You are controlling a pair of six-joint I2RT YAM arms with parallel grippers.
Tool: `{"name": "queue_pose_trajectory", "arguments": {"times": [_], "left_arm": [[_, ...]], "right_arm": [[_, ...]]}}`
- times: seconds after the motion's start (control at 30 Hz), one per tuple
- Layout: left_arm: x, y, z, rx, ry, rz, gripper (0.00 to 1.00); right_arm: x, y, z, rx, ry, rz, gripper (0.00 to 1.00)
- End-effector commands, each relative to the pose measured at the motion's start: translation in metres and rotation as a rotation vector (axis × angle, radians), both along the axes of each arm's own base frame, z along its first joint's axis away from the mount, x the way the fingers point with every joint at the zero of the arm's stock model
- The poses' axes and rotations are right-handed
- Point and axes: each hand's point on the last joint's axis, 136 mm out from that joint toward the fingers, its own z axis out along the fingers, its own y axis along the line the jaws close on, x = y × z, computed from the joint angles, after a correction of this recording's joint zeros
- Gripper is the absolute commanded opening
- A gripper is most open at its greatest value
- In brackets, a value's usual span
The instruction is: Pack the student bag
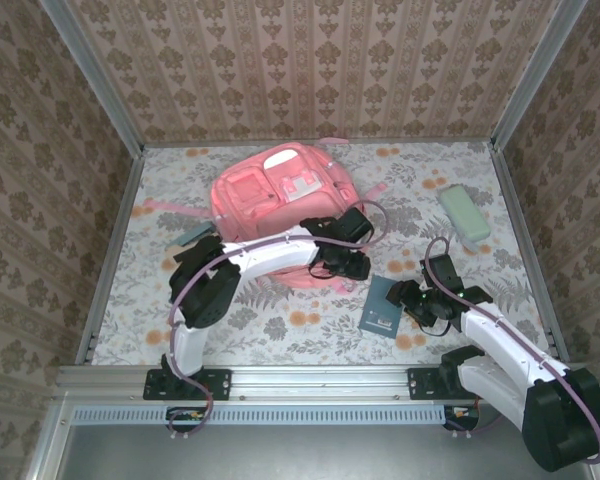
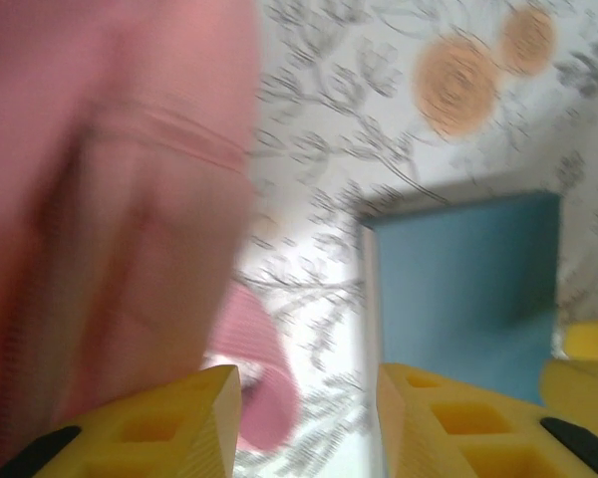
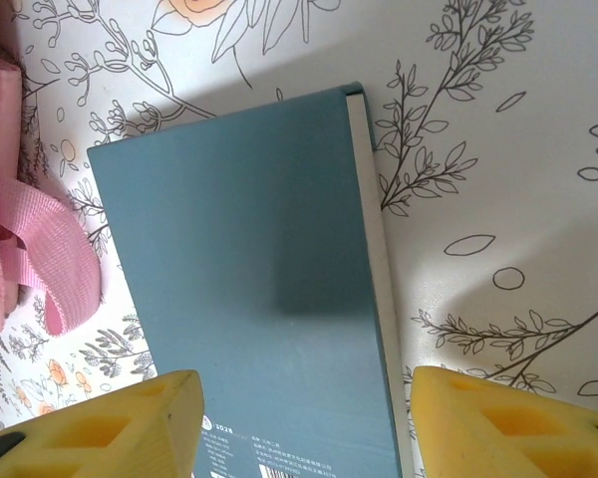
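I see the student bag point(image 1: 270, 200) lying flat in the upper middle of the top view, on the flowered desk point(image 1: 270, 335). My left hand point(image 1: 344, 264) sits at the bag's lower right edge. In its wrist view the yellow fingers point(image 2: 169, 423) stand spread with nothing between them; blurred pink bag fabric is on the left and a teal book point(image 2: 468, 289) on the right. My right hand point(image 1: 416, 300) is just right of that book point(image 1: 382, 306), lower centre of the top view. In its wrist view the fingers point(image 3: 110, 423) are spread over the book's right edge, not pinching it. A pink strap point(image 3: 50, 249) curls at the left edge. A pale green case point(image 1: 463, 212) lies upper right, well apart from the bag.
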Motion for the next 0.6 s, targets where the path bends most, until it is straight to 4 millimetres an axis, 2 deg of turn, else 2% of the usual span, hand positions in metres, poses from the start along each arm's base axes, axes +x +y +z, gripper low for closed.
{"name": "queue_pose_trajectory", "arguments": {"times": [0.0,0.1,0.27,0.37,0.57], "left_arm": [[-0.028,-0.019,0.027,-0.072,0.025,-0.022,0.41],[-0.037,-0.024,0.01,-0.053,0.072,-0.018,0.41],[-0.037,-0.022,-0.019,-0.013,0.135,0.015,0.42],[-0.038,-0.024,-0.032,-0.006,0.173,0.022,0.38],[-0.04,-0.015,-0.052,0.021,0.206,0.048,0.37]], "right_arm": [[0.004,0.001,0.002,-0.009,-0.023,0.026,0.57],[0.003,0.001,-0.003,-0.012,-0.014,0.033,0.56],[0.002,0.002,-0.009,-0.012,-0.001,0.048,0.52],[0.002,0.002,-0.011,-0.012,-0.001,0.054,0.52],[0.001,0.005,-0.014,-0.005,0.01,0.068,0.52]]}}
